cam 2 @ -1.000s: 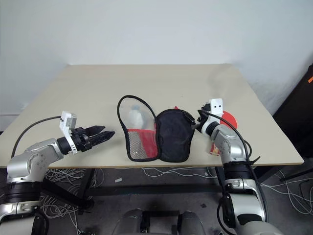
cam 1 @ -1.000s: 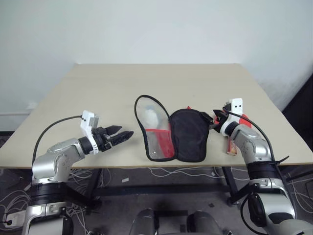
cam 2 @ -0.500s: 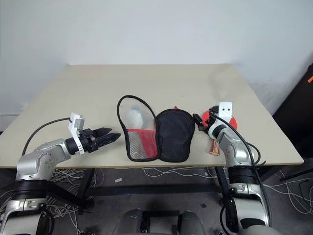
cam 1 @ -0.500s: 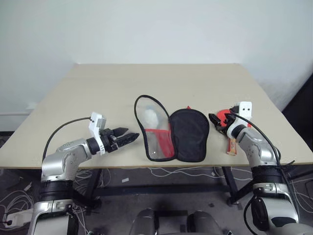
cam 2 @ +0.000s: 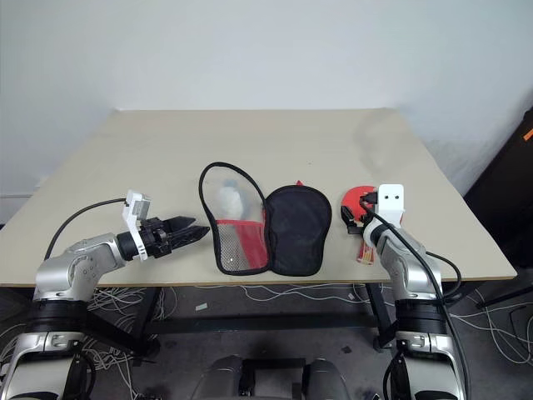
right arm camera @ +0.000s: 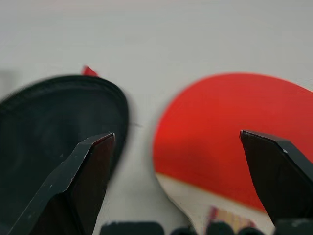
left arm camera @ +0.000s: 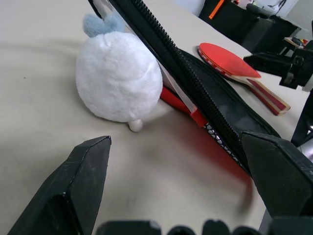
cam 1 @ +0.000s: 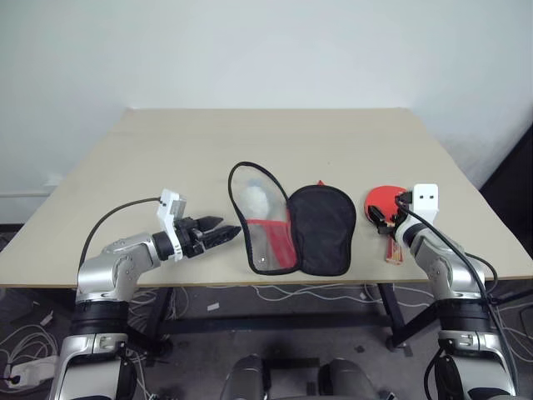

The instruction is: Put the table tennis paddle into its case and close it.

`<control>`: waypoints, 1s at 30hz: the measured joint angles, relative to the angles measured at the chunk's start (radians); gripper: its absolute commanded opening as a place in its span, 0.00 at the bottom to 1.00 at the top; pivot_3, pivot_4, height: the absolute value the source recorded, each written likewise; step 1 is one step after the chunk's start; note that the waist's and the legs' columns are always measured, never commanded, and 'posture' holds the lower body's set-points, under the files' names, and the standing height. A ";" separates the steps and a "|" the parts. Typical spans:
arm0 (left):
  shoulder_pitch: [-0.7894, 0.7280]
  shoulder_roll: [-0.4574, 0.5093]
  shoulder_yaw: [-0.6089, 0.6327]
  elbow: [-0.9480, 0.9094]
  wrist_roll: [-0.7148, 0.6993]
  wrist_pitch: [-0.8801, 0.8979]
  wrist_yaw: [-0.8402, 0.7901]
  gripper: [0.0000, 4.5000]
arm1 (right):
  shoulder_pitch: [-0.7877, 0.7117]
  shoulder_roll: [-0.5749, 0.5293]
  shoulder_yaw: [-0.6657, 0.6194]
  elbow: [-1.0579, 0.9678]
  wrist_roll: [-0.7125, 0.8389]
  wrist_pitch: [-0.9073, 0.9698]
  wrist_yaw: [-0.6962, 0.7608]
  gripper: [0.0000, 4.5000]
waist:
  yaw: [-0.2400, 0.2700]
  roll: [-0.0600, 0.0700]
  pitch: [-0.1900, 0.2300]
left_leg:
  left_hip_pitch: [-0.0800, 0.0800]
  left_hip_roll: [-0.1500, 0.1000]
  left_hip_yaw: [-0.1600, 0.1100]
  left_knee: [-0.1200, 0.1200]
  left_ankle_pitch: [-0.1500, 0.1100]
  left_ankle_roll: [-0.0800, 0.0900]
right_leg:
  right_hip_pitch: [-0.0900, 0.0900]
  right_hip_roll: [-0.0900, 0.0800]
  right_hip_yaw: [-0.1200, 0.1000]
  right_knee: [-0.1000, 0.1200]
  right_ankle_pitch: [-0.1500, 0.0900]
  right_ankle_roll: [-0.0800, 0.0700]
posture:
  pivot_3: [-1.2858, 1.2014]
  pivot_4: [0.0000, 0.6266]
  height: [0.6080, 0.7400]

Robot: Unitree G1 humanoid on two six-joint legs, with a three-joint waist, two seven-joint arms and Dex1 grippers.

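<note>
Right gripper [right arm camera: 178, 196] hanging with jaws spread wide, gripping nothing, hovering just short of the paddle [cam 1: 385, 202] near the table's [cam 1: 266, 142] right front corner. Red face of the paddle lying flat straight ahead of the black fingers [right arm camera: 276, 171], pale handle pointing back toward the front edge, passing beneath the wrist. No contact visible between fingers and paddle.

Just beside the paddle's head, on its left, the case [cam 1: 291, 221] lying opened out: black fabric half nearest the paddle, a narrow strip of bare table between the two; clear half with the black zip rim and red panel spreading further left. A white fluffy ball [left arm camera: 119, 77] sitting against the clear half, close to the zip.

Left gripper [cam 1: 218, 232] also standing wide open and empty, pointing roughly level toward the clear half from the left, near it but apart. From the left wrist: ball just ahead, zip rim running past, paddle lying beyond the case, right gripper [left arm camera: 274, 62] beyond that.
</note>
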 measured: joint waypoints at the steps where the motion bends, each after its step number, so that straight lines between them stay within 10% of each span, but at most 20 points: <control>1: -0.003 0.000 0.000 0.003 0.001 0.000 -0.001 1.00 | 0.004 0.003 -0.001 -0.009 0.000 0.014 -0.009 0.99 | 0.000 0.000 0.000 | 0.000 0.000 0.000 0.000 0.000 0.000 | 0.000 0.000 0.000 0.000 0.000 0.000 | 0.52 0.00 0.87; 30: -0.045 0.000 -0.012 0.041 0.019 0.001 -0.019 1.00 | 0.011 0.030 -0.015 -0.130 -0.081 0.315 -0.130 0.99 | 0.000 0.000 0.000 | 0.000 0.000 0.000 -0.001 0.000 0.000 | -0.001 0.000 0.000 -0.001 0.000 0.000 | 0.52 0.00 0.87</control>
